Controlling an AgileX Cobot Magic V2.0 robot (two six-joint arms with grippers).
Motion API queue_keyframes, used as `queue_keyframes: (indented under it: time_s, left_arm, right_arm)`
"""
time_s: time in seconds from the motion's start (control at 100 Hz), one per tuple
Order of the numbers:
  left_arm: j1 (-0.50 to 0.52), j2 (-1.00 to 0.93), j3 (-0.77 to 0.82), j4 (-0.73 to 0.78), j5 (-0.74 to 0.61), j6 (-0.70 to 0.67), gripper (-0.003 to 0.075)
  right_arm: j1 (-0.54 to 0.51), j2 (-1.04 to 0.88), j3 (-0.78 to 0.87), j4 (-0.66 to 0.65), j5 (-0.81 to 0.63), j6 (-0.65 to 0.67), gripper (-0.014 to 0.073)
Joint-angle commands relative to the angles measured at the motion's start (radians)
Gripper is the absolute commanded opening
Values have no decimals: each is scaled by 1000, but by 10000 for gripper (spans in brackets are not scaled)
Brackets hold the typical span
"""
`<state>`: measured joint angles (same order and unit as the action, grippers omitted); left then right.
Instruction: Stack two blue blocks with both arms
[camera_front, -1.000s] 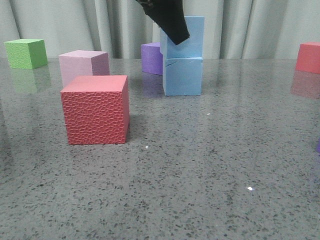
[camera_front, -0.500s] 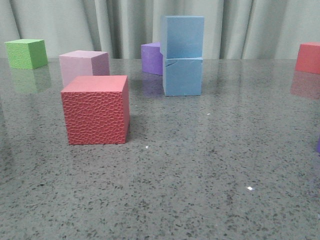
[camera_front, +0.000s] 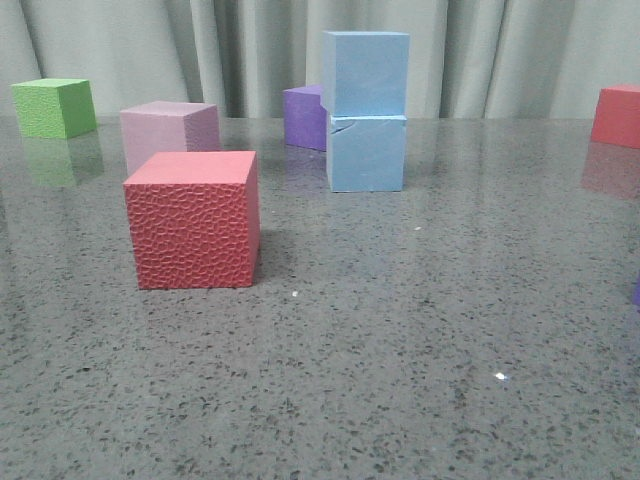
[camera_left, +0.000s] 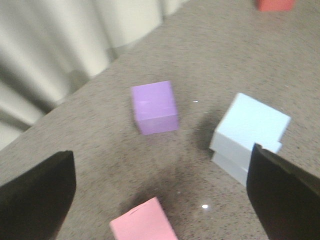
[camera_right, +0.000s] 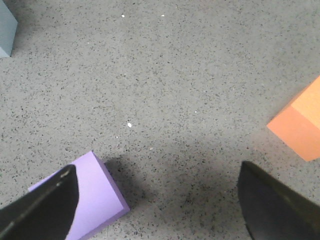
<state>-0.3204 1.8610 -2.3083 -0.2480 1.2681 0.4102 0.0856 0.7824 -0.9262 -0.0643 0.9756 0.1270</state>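
While nothing grips them: upper blue block (camera_front: 366, 73) sits on lower blue block (camera_front: 366, 152), at the desk's (camera_front: 400, 350) 12 o'clock.
Left claw (camera_left: 160, 200): released, empty.
Right claw (camera_right: 157, 210): released, empty.

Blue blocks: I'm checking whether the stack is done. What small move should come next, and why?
Probably just lift the left gripper further away. The upper block already sits on the lower block, slightly offset, and both grippers' jaws are open and empty, so nothing seems left to place.
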Motion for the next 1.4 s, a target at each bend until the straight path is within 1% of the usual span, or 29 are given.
queue_keyframes:
  time_s: [0.0,0.1,0.24,0.41,0.56,1.03,1.18,1.39]
  left_arm:
    - [34,-78,-23,-12,11,-59,659]
    - [60,-101,-23,-8,11,-73,656]
    - [73,-123,-19,-6,11,-73,627]
    - [77,-171,71,13,11,-73,619]
    - [89,-243,223,36,-22,-73,619]
    - [206,-603,781,51,-314,-90,619]
    - [230,-717,964,39,-402,-101,619]
    - [230,-876,1189,32,-447,-125,619]
  right_arm:
    - [-7,-3,-22,-7,-51,-11,635]
    - [-7,-3,-22,-7,-51,-11,635]
    - [-7,-3,-22,-7,-51,-11,635]
    - [-7,-3,-22,-7,-51,-11,635]
    - [-7,-3,-22,-7,-51,-11,635]
    - [-7,-3,-22,-7,-52,-10,635]
    - [-7,-3,-22,-7,-58,-10,635]
    - [-7,-3,-22,-6,-58,-10,635]
